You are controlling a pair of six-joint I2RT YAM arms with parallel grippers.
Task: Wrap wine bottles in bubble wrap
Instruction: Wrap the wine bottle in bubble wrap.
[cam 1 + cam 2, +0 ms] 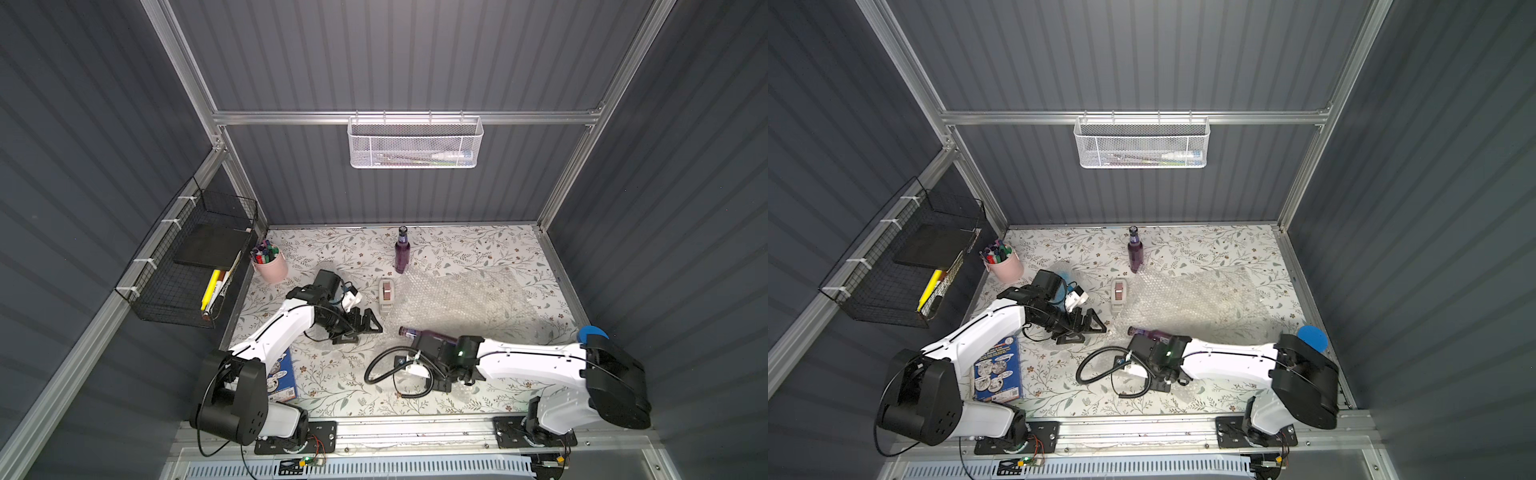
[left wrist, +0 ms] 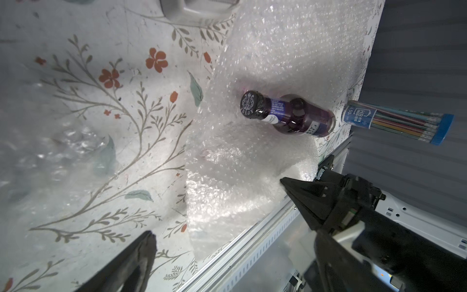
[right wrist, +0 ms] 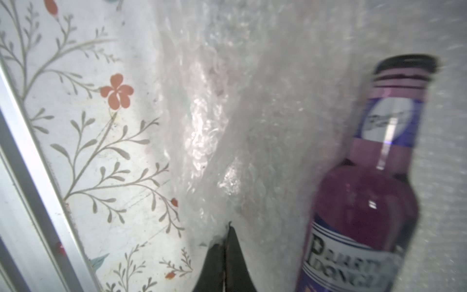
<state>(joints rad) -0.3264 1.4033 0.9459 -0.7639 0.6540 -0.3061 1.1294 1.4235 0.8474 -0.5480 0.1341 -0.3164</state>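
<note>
bubble wrap (image 2: 265, 63): clear plastic, pimpled, crinkly, throws white glare
lying bottle (image 2: 298, 118): glossy purple glass; dark crimped cap; smooth printed label
bench (image 2: 101, 113): matt floral-print covering, faintly scuffed
edge rail (image 3: 25, 164): pale brushed metal
right claw (image 3: 228, 231): matt black plastic
hanging basket (image 1: 395, 143): white-coated metal mesh
side basket (image 1: 166, 291): thin black wire

only the tips of the right gripper (image 3: 228, 235) show in its wrist view, pressed together at the edge of the bubble wrap (image 3: 252, 126). beside them the purple bottle (image 3: 366, 197) is blurred, its base cut off. in both top views that gripper's wrist hides the bottle's body. a blue thing (image 1: 1064, 289) behind the left arm is mostly hidden.
</note>
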